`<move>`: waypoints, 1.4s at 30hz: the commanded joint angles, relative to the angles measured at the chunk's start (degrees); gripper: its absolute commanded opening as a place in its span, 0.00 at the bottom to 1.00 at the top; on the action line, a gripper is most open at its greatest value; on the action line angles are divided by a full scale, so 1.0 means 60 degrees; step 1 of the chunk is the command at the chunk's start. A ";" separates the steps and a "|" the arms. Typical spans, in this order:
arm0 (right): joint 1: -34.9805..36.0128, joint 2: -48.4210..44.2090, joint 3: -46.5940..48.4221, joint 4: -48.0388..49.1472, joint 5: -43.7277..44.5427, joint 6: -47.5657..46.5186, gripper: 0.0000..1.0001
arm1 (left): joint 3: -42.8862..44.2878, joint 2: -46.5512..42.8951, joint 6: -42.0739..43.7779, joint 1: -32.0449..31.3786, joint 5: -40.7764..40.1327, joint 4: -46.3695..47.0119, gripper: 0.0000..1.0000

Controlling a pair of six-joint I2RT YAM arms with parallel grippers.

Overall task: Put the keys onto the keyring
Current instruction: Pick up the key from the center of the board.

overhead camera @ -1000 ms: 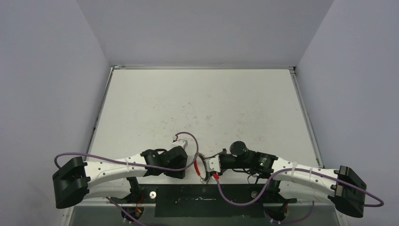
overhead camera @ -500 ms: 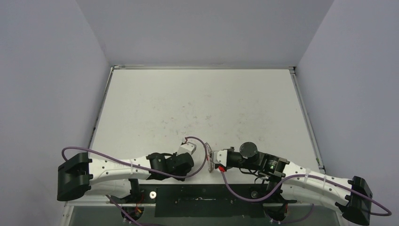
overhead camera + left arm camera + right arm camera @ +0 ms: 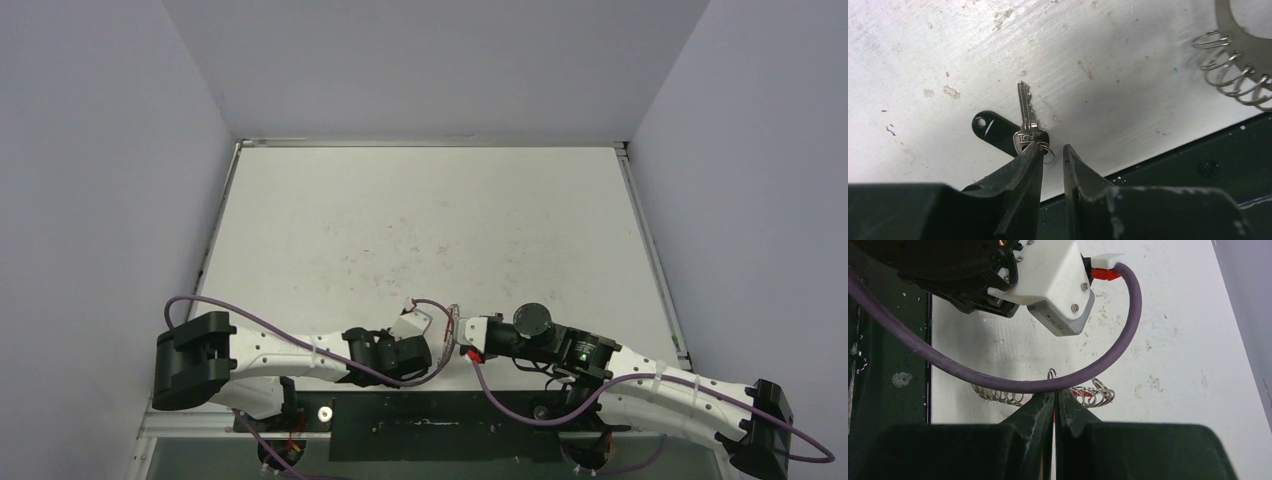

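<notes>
A small silver key (image 3: 1024,112) lies flat on the white table, with a tiny split ring (image 3: 1049,156) through its head and a black oblong tag (image 3: 993,130) beside it. My left gripper (image 3: 1052,150) hangs just over the head, open by a narrow gap. Its left fingertip (image 3: 1030,155) touches the head, and the tiny ring pokes into the gap. The keyring (image 3: 1253,45), strung with silver loops, stands on edge to the upper right. My right gripper (image 3: 1054,392) is shut on the keyring (image 3: 1093,395) at its red sleeve. From above, both grippers meet near the front edge, the keyring (image 3: 450,322) between them.
A dark metal strip (image 3: 430,410) runs along the table's near edge, right by both grippers. The left wrist's purple cable (image 3: 1128,330) and white camera housing (image 3: 1048,285) sit close in front of my right gripper. Walls enclose the table on three sides.
The left arm has shifted right toward the middle and its jaws have narrowed. The right gripper has lifted the keyring a little and moved slightly right.
</notes>
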 commanded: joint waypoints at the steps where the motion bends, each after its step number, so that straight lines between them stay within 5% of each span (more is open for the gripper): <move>1: 0.0007 -0.0005 0.0058 0.0360 0.0019 0.0132 0.00 | 0.0484 0.0189 -0.0131 -0.0125 -0.0587 -0.0484 0.19; 10: 0.0020 -0.0092 0.0069 0.0298 -0.0183 0.0084 0.00 | 0.0608 0.0151 -0.0474 -0.0140 -0.0953 -0.0951 0.00; 27: 0.0009 0.0171 0.0130 0.0371 -0.0401 0.0135 0.00 | 0.0045 -0.1843 -0.0540 -0.0126 -0.0795 -0.0891 0.00; 30: 0.0018 0.0229 0.0140 0.0402 -0.0437 0.0154 0.00 | -0.0059 -0.1820 -0.0389 -0.0139 -0.0629 -0.0738 0.28; 33: 0.0016 0.0265 0.0150 0.0418 -0.0447 0.0172 0.00 | 0.0057 -0.1475 -0.0364 -0.0162 -0.0545 -0.0812 0.41; 42: 0.0016 0.0140 0.0150 0.0285 -0.0440 0.0180 0.00 | 0.0783 0.0229 -0.0389 -0.0170 -0.0648 -0.1164 0.36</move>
